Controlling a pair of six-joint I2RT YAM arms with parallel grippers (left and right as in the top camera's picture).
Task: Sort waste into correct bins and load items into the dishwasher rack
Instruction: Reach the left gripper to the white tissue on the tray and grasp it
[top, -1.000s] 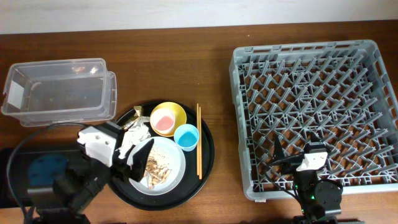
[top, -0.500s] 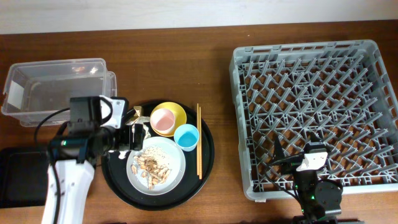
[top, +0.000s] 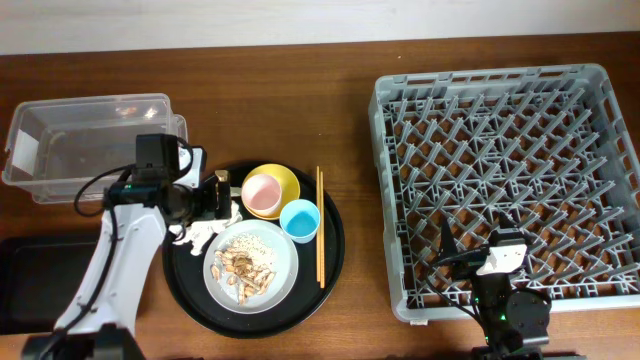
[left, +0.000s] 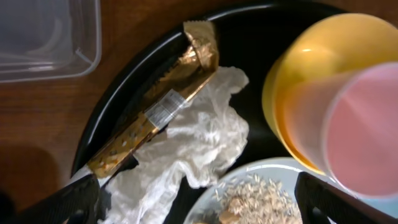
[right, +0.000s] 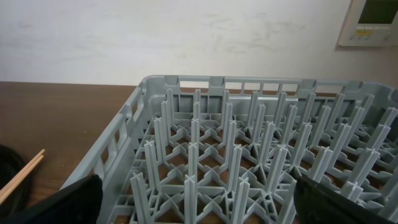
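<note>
My left gripper is open and hangs low over the left side of the round black tray. Between its fingers lie the crumpled white napkin and a gold wrapper. The yellow bowl holds the pink cup. The light-blue cup stands beside it. The pale plate carries brown scraps and rice. The chopsticks lie along the tray's right side. My right gripper is open and empty over the front left corner of the dishwasher rack.
The clear tub stands at the back left, next to the round black tray. The shallow black tray sits at the front left, partly under my left arm. Bare wood lies between the round tray and the rack.
My left arm has swung from the tray's front left to its back left and dropped over the napkin. The right arm has not moved.
</note>
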